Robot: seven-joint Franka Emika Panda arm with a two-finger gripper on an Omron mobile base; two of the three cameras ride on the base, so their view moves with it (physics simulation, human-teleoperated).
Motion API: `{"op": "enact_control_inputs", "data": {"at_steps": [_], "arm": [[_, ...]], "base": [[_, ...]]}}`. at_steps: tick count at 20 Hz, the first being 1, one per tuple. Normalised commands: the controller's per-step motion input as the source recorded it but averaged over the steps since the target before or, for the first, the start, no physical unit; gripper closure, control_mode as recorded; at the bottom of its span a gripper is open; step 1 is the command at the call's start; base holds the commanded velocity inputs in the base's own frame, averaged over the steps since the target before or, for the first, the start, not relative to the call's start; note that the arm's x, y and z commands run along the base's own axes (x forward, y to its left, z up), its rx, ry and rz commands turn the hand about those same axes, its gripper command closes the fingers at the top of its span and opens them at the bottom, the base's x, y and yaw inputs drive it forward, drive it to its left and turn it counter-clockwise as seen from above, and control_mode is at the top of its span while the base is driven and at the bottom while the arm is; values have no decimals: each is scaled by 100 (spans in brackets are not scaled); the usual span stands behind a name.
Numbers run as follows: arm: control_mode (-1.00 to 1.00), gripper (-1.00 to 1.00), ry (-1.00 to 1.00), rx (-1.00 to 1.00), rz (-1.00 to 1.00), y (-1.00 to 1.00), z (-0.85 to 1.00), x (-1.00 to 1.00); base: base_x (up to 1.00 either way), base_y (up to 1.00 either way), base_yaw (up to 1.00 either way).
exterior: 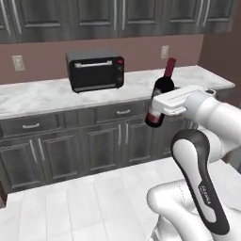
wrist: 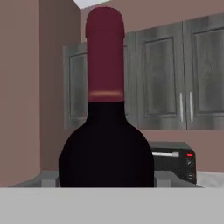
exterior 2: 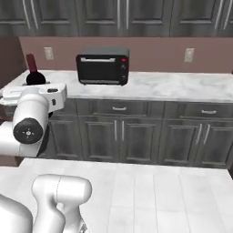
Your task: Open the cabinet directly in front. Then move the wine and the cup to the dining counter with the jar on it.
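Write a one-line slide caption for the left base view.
End effector carrying the tilted wine in front of the marble counter.

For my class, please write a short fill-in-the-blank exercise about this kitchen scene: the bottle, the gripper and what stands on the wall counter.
1. The gripper is closed around the body of the ______ bottle.
2. The foil on the neck of the wine is ______ in colour.
3. The black appliance on the wall counter is a toaster ______.
4. The doors of the cabinet above the toaster oven are ______.

Missing words: wine; red; oven; shut
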Motion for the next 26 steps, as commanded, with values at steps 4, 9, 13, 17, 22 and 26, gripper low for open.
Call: {"op": "enact_control_inputs", "data": {"at_steps": [4,9,13,17,22,26], "arm": [[100,100,0,0,0,0,0,0],[100,100,0,0,0,0,0,0],[100,100,0,0,0,0,0,0],[100,100,0,0,0,0,0,0],[100,100,0,0,0,0,0,0],[100,100,0,0,0,0,0,0]], "base": [[97,0,71],[67,0,83],[39,0,90],[15,0,93],[0,0,89],[26,0,82]]}}
